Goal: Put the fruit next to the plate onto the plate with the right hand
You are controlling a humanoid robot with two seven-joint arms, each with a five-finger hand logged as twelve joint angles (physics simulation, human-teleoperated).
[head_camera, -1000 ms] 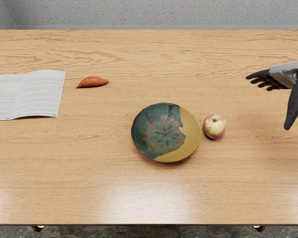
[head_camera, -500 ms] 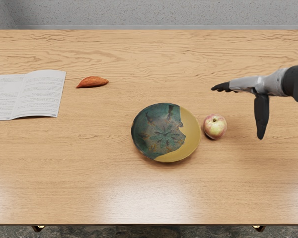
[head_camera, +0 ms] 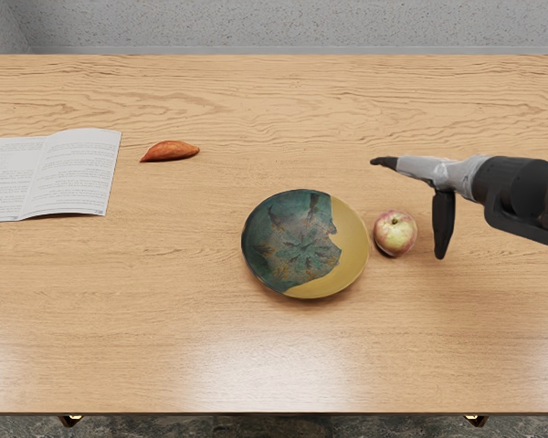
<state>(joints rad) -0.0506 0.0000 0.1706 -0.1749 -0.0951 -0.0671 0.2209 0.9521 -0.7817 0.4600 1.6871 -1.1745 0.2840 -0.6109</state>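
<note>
A red-yellow apple [head_camera: 395,232] rests on the table just right of the green and ochre plate [head_camera: 347,265]. My right hand [head_camera: 420,196] reaches in from the right edge and hovers just right of and above the apple, not touching it. Its fingers are spread: the long fingers point left, the thumb hangs down beside the apple. Nothing is held. The left arm does not show.
An orange sweet potato [head_camera: 170,151] lies at the back left. An open booklet [head_camera: 46,172] lies at the left edge. The wooden table [head_camera: 274,356] stretches across the whole view, its front edge near the bottom.
The right hand has moved left from the table's right edge toward the apple, now close beside it. The apple and plate have not moved.
</note>
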